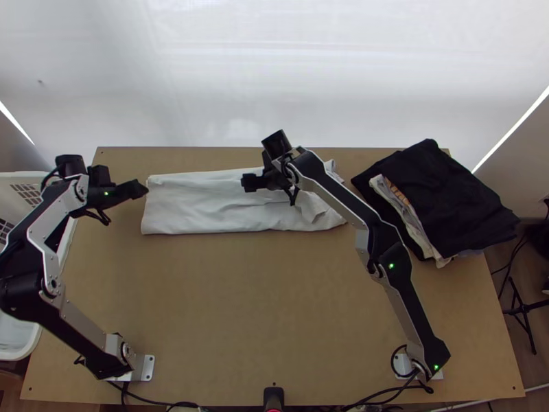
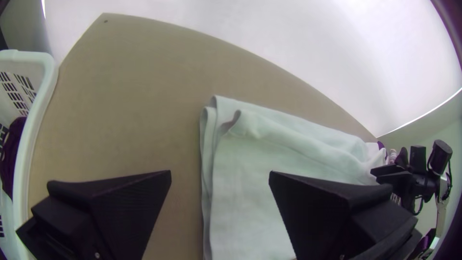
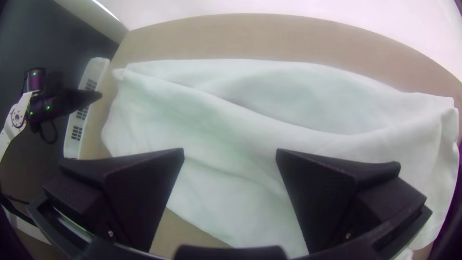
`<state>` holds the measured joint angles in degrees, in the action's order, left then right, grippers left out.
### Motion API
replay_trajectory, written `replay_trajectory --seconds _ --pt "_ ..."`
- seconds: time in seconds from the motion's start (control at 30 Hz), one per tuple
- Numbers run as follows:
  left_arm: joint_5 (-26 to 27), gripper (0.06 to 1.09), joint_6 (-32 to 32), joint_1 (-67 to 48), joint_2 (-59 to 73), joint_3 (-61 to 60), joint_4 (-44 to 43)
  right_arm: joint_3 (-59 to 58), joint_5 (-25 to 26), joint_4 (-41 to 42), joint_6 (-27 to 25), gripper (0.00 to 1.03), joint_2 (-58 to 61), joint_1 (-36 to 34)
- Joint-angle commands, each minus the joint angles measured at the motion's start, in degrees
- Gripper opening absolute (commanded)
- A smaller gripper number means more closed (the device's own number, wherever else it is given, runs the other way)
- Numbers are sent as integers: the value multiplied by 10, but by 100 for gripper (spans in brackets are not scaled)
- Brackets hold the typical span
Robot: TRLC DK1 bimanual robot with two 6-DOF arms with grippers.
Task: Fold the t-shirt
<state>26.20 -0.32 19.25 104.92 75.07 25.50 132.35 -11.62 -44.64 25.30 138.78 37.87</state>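
The white t-shirt (image 1: 206, 206) lies as a long folded strip across the upper middle of the table, with creases and a bunched part at its right end. In the top view my left gripper (image 1: 141, 189) is at the strip's left end; in the left wrist view the left gripper (image 2: 220, 175) stands open, the layered end of the shirt (image 2: 255, 159) between and beyond its fingers. My right gripper (image 1: 252, 182) is over the strip's middle; in the right wrist view the right gripper (image 3: 230, 154) is open above the creased cloth (image 3: 216, 120).
A pile of dark and light folded clothes (image 1: 446, 199) lies at the table's right. A white basket (image 1: 20, 343) stands at the left edge, with dark cloth inside it in the left wrist view. Bare table (image 1: 261, 295) stretches in front of the shirt.
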Motion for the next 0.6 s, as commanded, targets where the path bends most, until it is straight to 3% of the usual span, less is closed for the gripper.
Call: replay_trajectory --seconds 0.0,0.17,0.57 --pt "27 104 15 4 50 -4 -6 1 -1 4 1 89 15 2" --pt "47 104 50 -10 76 -3 15 0 -1 4 0 89 18 -3" --pt "51 104 47 -43 93 10 30 0 -1 10 1 89 22 -6"
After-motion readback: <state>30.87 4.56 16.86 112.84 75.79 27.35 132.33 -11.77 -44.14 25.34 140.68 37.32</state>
